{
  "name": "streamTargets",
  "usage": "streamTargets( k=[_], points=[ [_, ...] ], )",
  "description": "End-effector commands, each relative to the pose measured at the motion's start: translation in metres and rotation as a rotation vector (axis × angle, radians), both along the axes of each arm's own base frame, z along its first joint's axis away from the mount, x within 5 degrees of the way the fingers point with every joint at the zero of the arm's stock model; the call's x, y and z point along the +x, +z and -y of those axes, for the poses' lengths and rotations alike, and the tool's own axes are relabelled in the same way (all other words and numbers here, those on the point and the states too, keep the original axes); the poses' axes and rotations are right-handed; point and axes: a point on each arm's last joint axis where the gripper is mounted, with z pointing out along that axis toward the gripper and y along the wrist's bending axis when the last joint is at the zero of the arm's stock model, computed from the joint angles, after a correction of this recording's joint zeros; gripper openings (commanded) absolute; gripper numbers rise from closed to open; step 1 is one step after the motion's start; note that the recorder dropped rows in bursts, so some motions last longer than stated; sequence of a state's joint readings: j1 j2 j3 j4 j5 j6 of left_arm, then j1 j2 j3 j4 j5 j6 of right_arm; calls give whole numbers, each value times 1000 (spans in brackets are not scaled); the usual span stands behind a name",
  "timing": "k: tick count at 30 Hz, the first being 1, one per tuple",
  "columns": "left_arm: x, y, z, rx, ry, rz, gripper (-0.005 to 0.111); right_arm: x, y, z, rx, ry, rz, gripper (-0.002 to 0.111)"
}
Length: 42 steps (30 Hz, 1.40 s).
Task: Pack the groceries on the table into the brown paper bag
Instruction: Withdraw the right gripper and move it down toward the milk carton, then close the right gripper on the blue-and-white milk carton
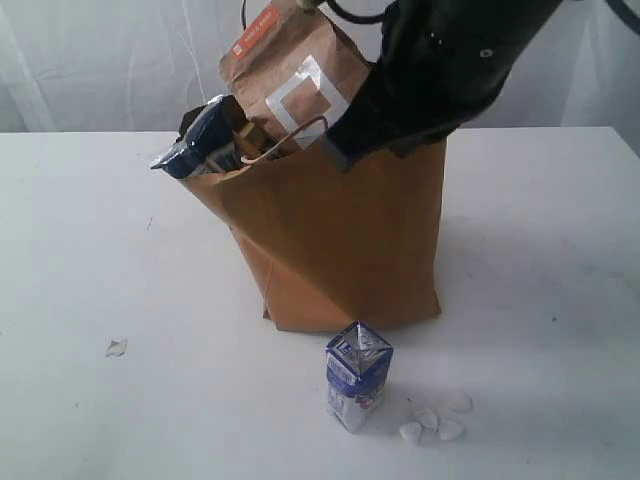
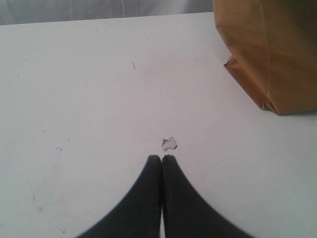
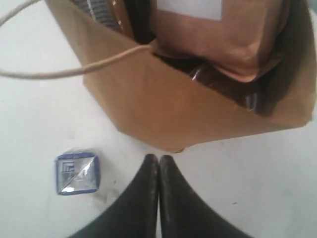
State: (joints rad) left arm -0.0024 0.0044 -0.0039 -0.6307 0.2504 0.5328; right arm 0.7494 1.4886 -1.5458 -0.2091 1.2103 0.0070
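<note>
The brown paper bag (image 1: 345, 245) stands mid-table with its top open. Out of it stick the kraft pouch with orange strip (image 1: 288, 75) and, at the left rim, the long printed packet (image 1: 200, 140). The small blue-white carton (image 1: 357, 388) stands upright on the table (image 1: 90, 230) in front of the bag. My right gripper (image 3: 158, 157) is shut and empty, hovering above the table between the bag (image 3: 163, 106) and the carton (image 3: 78, 173). My left gripper (image 2: 162, 157) is shut and empty, low over the table left of the bag (image 2: 272, 54). The jars and the bottle are hidden.
The black right arm (image 1: 440, 70) hangs over the bag's right top. A small clear scrap (image 2: 169, 144) lies just ahead of the left fingertips. Several white bits (image 1: 437, 420) lie right of the carton. A cord handle (image 3: 74, 72) loops off the bag.
</note>
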Motion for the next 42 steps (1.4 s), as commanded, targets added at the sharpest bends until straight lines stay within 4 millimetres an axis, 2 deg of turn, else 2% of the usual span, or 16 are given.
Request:
streamTargets(
  k=[1, 7, 10, 13, 20, 23, 28, 31, 35, 42],
  points=[
    [0, -1, 1, -17, -3, -4, 0, -14, -11, -5, 88, 24, -139, 0],
    [0, -1, 1, -17, -3, -4, 0, -34, -40, -19, 199, 85, -390, 0],
    [0, -1, 1, -17, -3, -4, 0, -41, -59, -19, 193, 97, -478, 0],
    [0, -1, 1, -17, -3, -4, 0, -44, -76, -15, 120, 89, -490, 0],
    [0, -1, 1, -17, -3, -4, 0, -39, -89, -13, 97, 97, -420, 1],
    [0, -1, 1, -17, -3, -4, 0, -38, -99, -13, 62, 133, -437, 10],
    [0, -1, 1, -17, -3, -4, 0, -35, -115, -17, 24, 118, -486, 44],
    [0, -1, 1, -17, -3, -4, 0, -30, -123, -21, 20, 110, -485, 58],
    [0, -1, 1, -17, -3, -4, 0, -25, -129, -25, 31, 80, -485, 65],
    [0, -1, 1, -17, -3, -4, 0, -18, -134, -24, 0, 64, -427, 65]
  ],
)
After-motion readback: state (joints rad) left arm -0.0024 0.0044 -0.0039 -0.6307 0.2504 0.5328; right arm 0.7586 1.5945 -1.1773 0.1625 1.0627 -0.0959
